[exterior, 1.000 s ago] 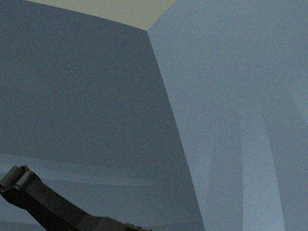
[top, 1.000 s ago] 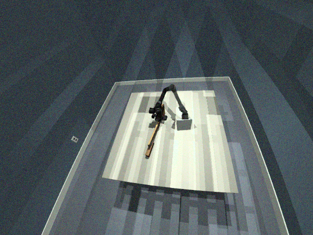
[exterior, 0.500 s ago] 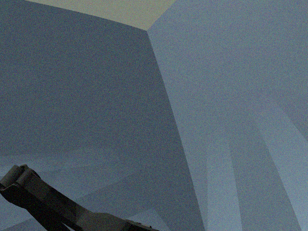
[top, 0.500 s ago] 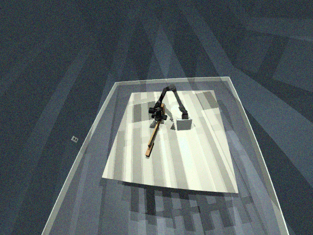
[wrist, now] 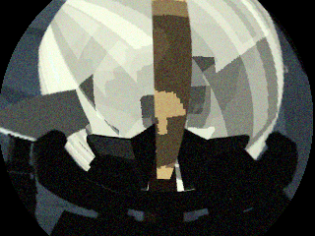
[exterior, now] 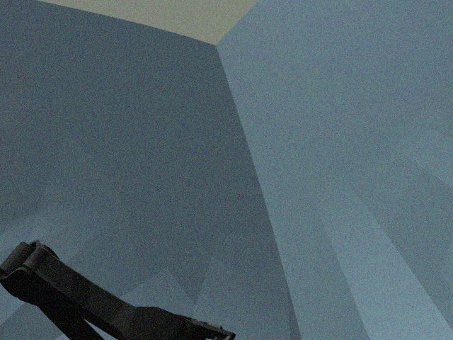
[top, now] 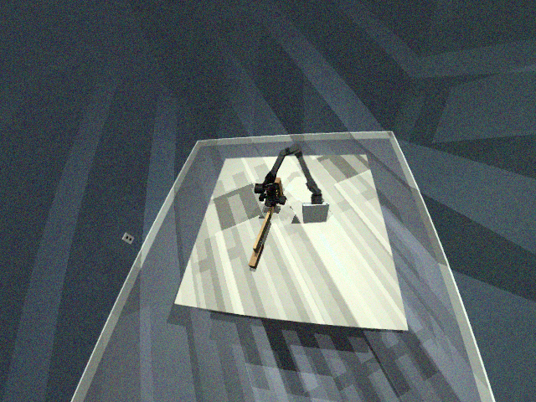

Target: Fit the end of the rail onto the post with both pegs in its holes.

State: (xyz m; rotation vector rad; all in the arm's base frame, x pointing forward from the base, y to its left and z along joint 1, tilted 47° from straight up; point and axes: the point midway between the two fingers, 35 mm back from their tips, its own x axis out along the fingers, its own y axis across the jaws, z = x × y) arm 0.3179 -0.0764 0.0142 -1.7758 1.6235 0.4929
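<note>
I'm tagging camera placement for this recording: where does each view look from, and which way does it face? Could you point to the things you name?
Top: high above, angled down at the table (top: 346,276); whole arm (top: 302,166) (exterior: 88,289).
Exterior: low, facing walls and ceiling; part of the arm.
Wrist: at the gripper (top: 271,201) (wrist: 164,125), facing past its fingers along the rail (top: 262,229) (wrist: 171,59).
Top and wrist share rail and gripper.

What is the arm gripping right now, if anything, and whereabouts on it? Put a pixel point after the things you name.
The long wooden bed rail (top: 262,230) (wrist: 171,54), held near its end by the wooden post (top: 278,180), away from the footboard block (top: 253,262).
</note>
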